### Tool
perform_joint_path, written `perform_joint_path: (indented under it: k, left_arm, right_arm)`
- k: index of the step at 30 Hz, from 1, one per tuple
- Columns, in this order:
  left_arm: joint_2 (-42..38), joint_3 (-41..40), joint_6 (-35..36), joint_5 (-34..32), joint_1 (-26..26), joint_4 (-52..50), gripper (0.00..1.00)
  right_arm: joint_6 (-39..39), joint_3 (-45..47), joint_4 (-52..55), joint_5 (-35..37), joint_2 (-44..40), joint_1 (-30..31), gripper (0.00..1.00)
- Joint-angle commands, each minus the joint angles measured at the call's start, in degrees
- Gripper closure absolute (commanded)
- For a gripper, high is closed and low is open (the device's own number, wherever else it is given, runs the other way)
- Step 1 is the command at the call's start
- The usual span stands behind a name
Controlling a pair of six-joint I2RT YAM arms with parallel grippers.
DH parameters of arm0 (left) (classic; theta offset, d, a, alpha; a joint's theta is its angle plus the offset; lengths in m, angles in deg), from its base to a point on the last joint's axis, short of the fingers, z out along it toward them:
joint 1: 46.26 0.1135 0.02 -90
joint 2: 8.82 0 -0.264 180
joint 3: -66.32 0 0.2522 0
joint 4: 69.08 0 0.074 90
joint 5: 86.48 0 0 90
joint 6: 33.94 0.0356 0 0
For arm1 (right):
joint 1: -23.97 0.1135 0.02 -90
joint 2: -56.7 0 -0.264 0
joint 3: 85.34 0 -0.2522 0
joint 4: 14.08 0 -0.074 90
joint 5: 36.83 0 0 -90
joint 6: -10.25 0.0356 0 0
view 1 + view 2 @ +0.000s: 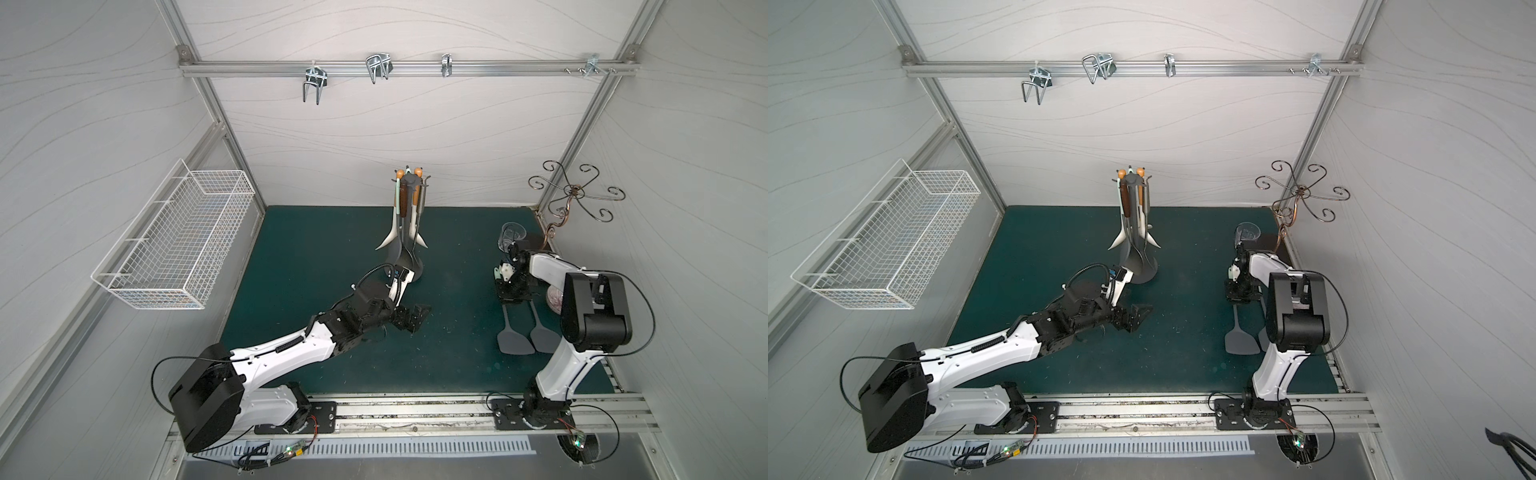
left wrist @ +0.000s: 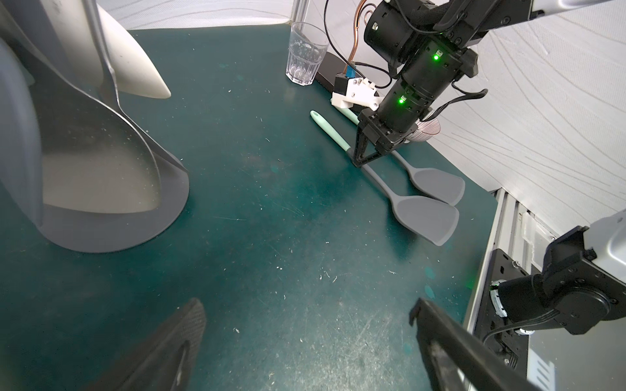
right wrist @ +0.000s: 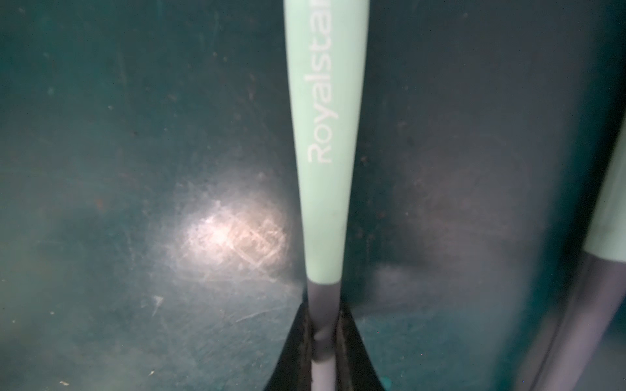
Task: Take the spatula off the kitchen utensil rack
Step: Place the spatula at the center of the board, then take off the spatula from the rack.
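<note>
Well, scuffed teal mat point(image 1: 324, 249) w/ rack point(image 1: 409, 179) (white walls point(image 1: 374, 137))

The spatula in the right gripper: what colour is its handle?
The grey spatula's handle is mint green with white lettering; the right wrist view shows it best.

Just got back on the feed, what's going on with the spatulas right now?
The right claw is shut on the grey shaft of a mint-handled spatula, down at the green mat, beside a second matching spatula lying there. The left claw is open and empty above the mat, near the kitchen utensil rack, which holds several other utensils.
</note>
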Motion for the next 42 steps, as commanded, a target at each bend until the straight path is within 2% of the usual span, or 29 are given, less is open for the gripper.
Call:
perform_joint_path:
  k: [1, 5, 8, 13, 16, 19, 21, 29, 37, 42]
  left_arm:
    - [-0.80, 1.01, 1.46, -0.93, -0.12, 0.17, 0.00]
    - [-1.37, 0.79, 1.50, -0.95, -0.17, 0.21, 0.00]
    - [-1.29, 0.70, 1.45, -0.98, -0.20, 0.27, 0.00]
    - [-0.85, 1.09, 1.96, -1.29, -0.27, -0.27, 0.00]
    - [-0.84, 1.31, 2.46, -2.01, -0.22, -0.81, 0.00]
    - [-1.42, 1.31, 2.96, -2.90, -0.25, -1.42, 0.00]
    - [-1.77, 1.53, 3.72, -4.03, -0.54, -2.05, 0.00]
    - [-3.76, 1.82, 4.81, -7.32, -1.64, -3.78, 0.00]
    - [-10.17, 0.40, 4.50, -11.90, -4.66, -4.32, 0.00]
    - [-14.57, -2.19, 6.86, -14.87, -6.21, -2.96, 0.00]
  right_arm:
    - [-0.47, 0.27, -2.12, 2.49, 3.38, 0.39, 0.85]
    - [-0.48, 0.09, -1.82, 3.41, 2.47, 0.56, 0.79]
    - [-0.47, 0.18, -1.92, 3.72, 2.05, 0.79, 0.70]
    - [-0.13, 0.49, -2.10, 3.53, 0.36, 0.92, 0.69]
    - [0.32, 0.71, -2.44, 2.37, -1.63, 0.90, 0.65]
    - [0.88, 1.23, -2.74, 1.47, -4.10, 0.93, 0.57]
    - [1.54, 2.25, -3.75, 1.04, -6.71, 1.00, 0.47]
    - [3.19, 4.95, -5.82, -0.05, -19.56, 2.83, 0.31]
    - [4.25, 7.59, -8.77, -4.44, -35.23, 8.55, 0.29]
    - [4.93, 9.10, -9.31, -9.99, -43.09, 12.04, 0.29]
